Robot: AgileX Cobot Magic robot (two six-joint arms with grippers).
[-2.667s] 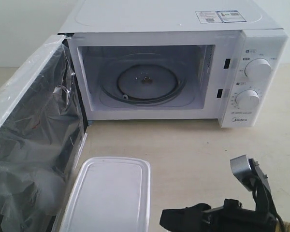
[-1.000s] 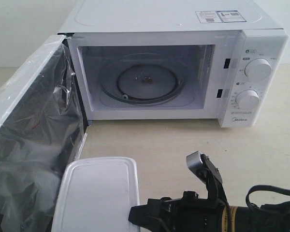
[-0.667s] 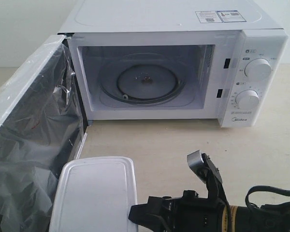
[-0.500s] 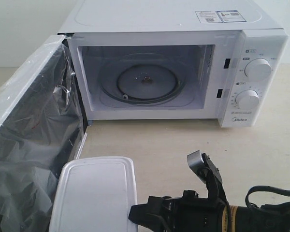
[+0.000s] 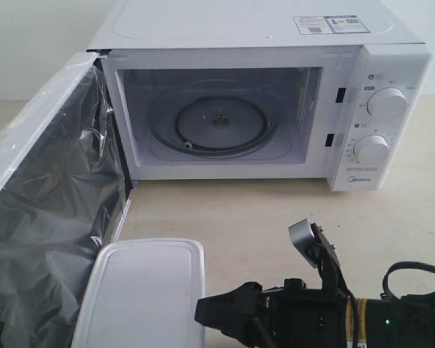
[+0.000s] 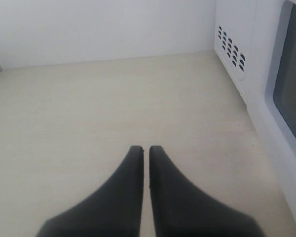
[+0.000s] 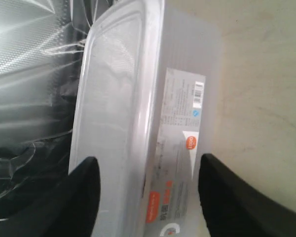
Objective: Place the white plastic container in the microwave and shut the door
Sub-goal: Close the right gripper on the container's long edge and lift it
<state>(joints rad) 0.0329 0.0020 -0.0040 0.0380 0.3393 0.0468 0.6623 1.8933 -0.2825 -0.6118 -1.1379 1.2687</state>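
The white plastic container (image 5: 141,293) lies flat on the table at the front, beside the open door (image 5: 51,217). The microwave (image 5: 261,29) stands behind with its cavity and glass turntable (image 5: 217,123) exposed. My right gripper (image 5: 221,313) reaches in from the right at the container's side. In the right wrist view that gripper (image 7: 145,197) is open, its fingers (image 7: 84,197) straddling the container (image 7: 118,98) and its labelled side. My left gripper (image 6: 145,148) is shut and empty, hovering over bare table outside the door (image 6: 292,94).
The door, covered in crinkled film, juts forward on the left against the container's left edge. Two knobs (image 5: 386,103) sit on the microwave's right panel. Open tabletop (image 5: 275,210) lies between the container and the cavity.
The right gripper's jaws have opened wide around the container's side. The arm has shifted slightly to the left. The container has barely moved.
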